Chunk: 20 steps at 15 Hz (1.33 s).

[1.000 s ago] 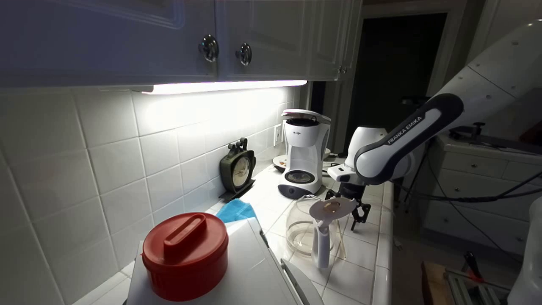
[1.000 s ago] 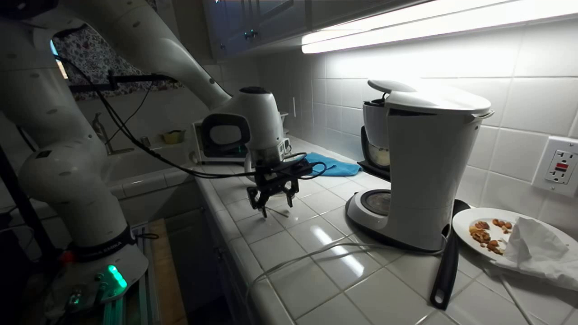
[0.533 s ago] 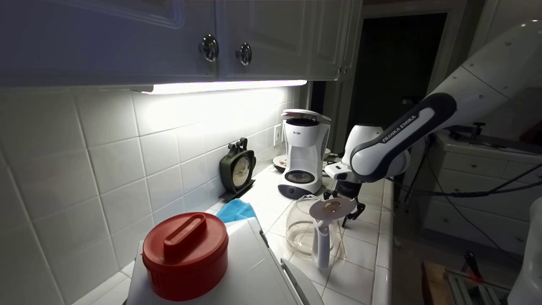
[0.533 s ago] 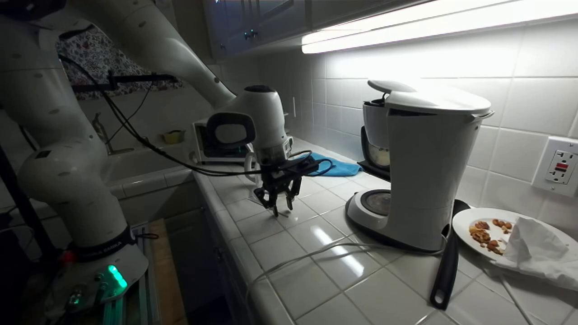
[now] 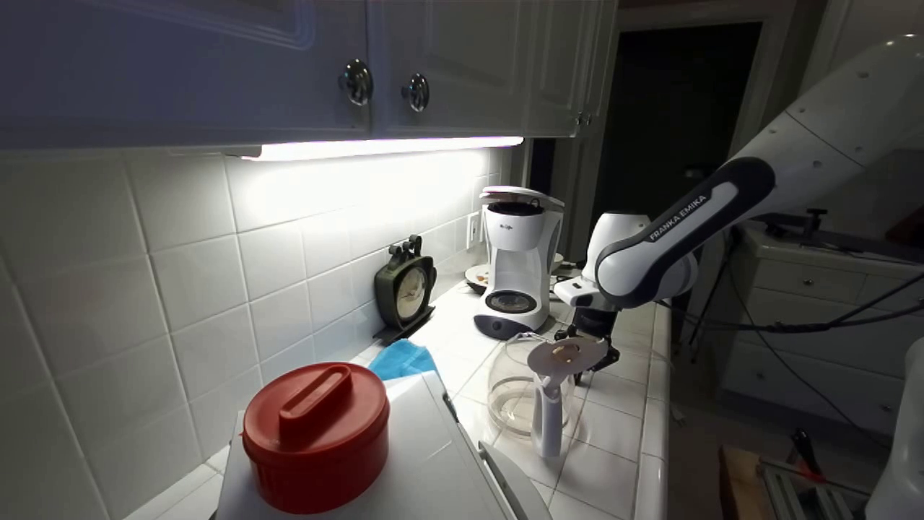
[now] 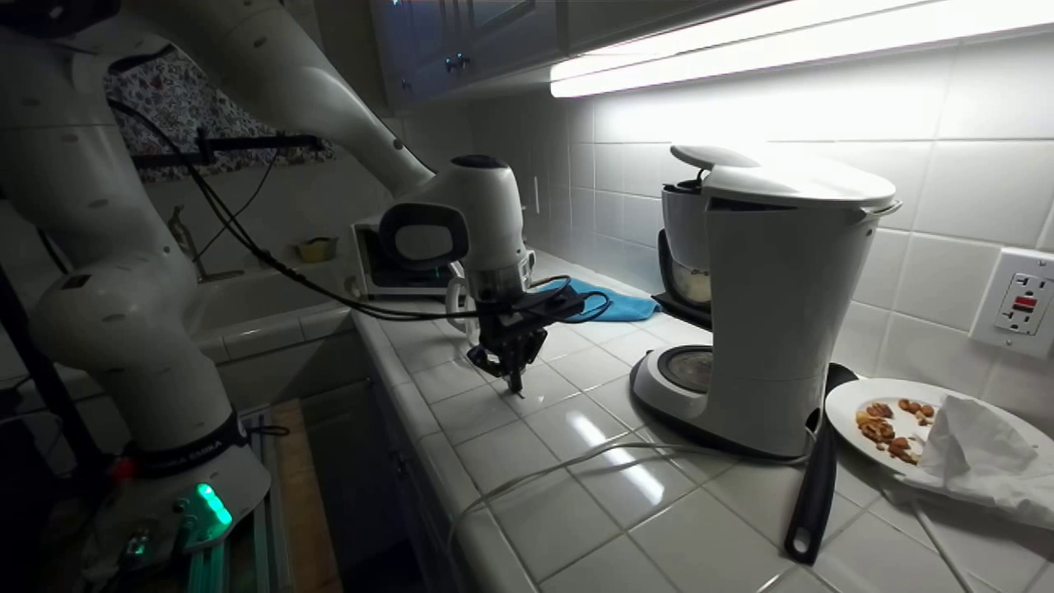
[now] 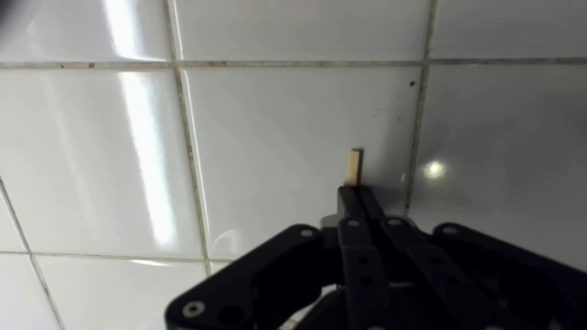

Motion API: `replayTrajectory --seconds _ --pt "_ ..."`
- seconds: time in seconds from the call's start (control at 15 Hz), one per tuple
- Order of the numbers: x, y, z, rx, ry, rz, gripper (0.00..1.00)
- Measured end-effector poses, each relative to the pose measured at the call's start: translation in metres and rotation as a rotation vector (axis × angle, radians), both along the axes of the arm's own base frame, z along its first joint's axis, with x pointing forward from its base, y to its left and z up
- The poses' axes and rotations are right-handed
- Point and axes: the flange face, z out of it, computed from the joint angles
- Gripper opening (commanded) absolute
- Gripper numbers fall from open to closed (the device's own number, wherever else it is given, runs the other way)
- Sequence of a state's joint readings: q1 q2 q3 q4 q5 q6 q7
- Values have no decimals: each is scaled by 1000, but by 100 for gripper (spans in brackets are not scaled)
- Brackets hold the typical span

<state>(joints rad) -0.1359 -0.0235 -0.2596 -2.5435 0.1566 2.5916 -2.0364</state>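
Note:
A thin light-wood stick (image 7: 354,166) pokes out from between the fingertips of my gripper (image 7: 360,187) in the wrist view. The jaws are closed on it, low over the white tiles; most of the stick is hidden by the fingers. In an exterior view only a small end of the stick (image 6: 520,395) shows under the gripper (image 6: 515,387). Beside the gripper stands a glass carafe (image 5: 509,404) with a white handle (image 5: 548,426) and a white lid (image 5: 556,356). The carafe partly covers the gripper (image 5: 578,378) in that view.
A white coffee maker (image 6: 774,329) stands by the wall, its cord (image 6: 560,469) crossing the counter. Near it are a plate (image 6: 848,403) with nuts and a black handle (image 6: 811,502). A blue cloth (image 6: 617,306), a dark clock (image 5: 406,289) and a red container (image 5: 317,440) are farther along.
The fingers have come together from wide apart onto the stick. My gripper has shifted slightly toward the carafe side, and the stick's length no longer shows beside the carafe.

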Motion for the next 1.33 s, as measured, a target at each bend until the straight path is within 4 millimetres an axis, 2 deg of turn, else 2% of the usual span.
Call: replayTrajectory --seconds 0.67,0.93,1.0,1.13,1.33 --pt "5 0 1 -10 -5 22 5" --pt "3 -6 8 -57 -2 75 5" --pt "2 -8 11 -73 -2 91 29" --pt "0 -12 18 -96 -7 108 36" --pt "-1 -14 22 -103 -13 111 56"
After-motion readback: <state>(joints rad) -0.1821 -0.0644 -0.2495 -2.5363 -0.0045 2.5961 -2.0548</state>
